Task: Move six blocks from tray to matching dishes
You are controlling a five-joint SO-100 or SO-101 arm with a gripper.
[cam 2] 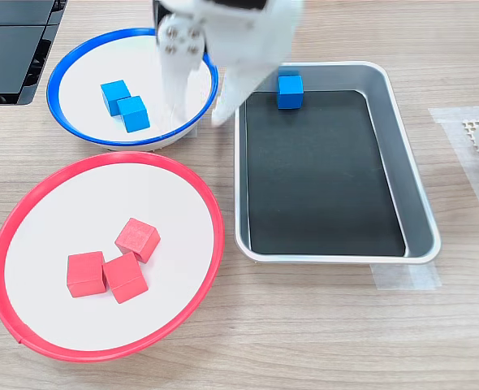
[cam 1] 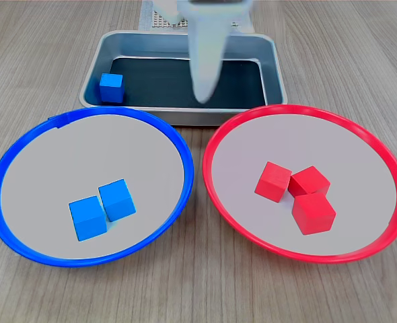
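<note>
Dishes come first: the red-rimmed dish (cam 2: 12,219) holds three red blocks (cam 2: 110,262), the blue-rimmed dish (cam 2: 69,69) two blue blocks (cam 2: 124,105), leaving one blue block (cam 2: 289,90) in the tray (cam 2: 414,187), with the gripper (cam 2: 197,118) parted and empty.

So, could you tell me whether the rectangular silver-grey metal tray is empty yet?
Not empty: one blue cube sits in the tray's corner.
</note>
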